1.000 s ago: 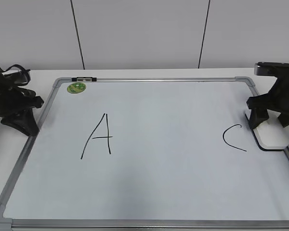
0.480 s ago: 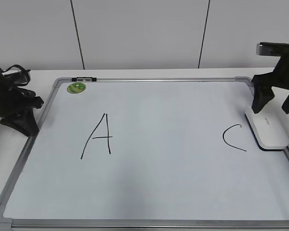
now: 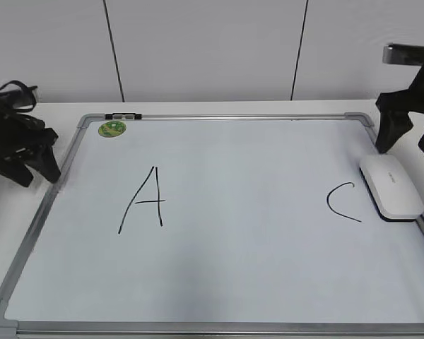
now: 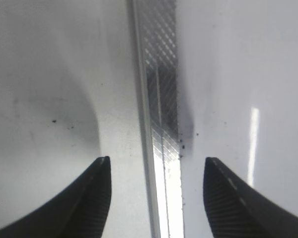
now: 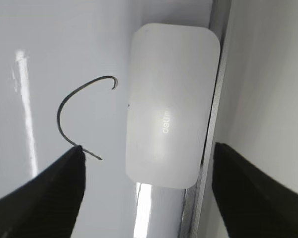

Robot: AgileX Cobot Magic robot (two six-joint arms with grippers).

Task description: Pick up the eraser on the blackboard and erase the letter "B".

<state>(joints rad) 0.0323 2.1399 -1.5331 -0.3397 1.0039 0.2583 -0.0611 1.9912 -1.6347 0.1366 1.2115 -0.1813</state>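
1. surroundings: the blackboard (image 3: 219, 282) — a white board in a grey metal frame — lies flat on a white table (image 3: 56, 107). a round green sticker (image 3: 112, 128) sits in its far left corner, next to a small dark clip (image 3: 123, 116) on the far frame rail. a panelled pale wall (image 3: 205, 49) stands behind.
2. marks: a black letter "a" (image 3: 145, 199) stands left of centre and a black letter "c" (image 3: 341, 202) near the right edge. the board surface between them is plain white; no letter "b" shows in any view.
3. the eraser (image 3: 391, 186): a white rounded block lying flat on the board against its right frame rail, just beside the "c" and not touching the stroke. the right wrist view shows its top face (image 5: 170, 104) with faint grey text, nothing resting on it.
4. right gripper (image 3: 408, 134): raised above the far right corner of the board, fingers spread wide and holding nothing. in the right wrist view the eraser lies below, between the two dark fingers (image 5: 49, 193) and clear of both.
5. left gripper (image 3: 37, 166): low at the board's left edge, well apart from the eraser. in the left wrist view (image 4: 154, 198) its jaws are parted — one fingertip over the table, the other over the board, the frame rail (image 4: 161, 99) between them, nothing gripped.
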